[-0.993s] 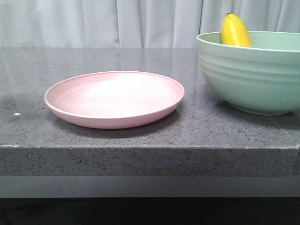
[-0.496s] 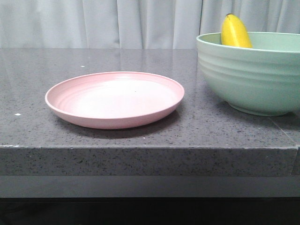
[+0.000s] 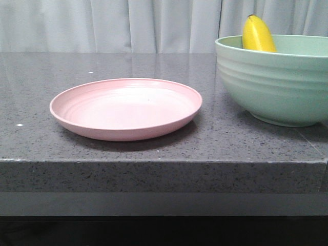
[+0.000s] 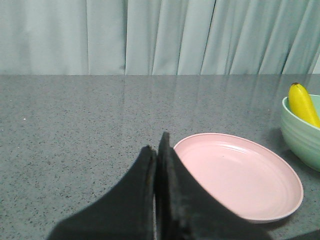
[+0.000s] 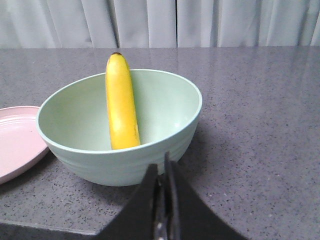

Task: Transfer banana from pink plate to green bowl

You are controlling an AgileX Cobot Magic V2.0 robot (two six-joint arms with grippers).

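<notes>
Leaning steeply in the green bowl [image 5: 120, 131], the banana [image 5: 121, 102] could topple, we judged; both tools [image 4: 156, 150] [image 5: 162, 167] were closed, empty.

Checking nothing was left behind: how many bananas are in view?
1. The banana stands in the green bowl, leaning on its far wall with its dark tip above the rim. The pink plate holds nothing.
</notes>
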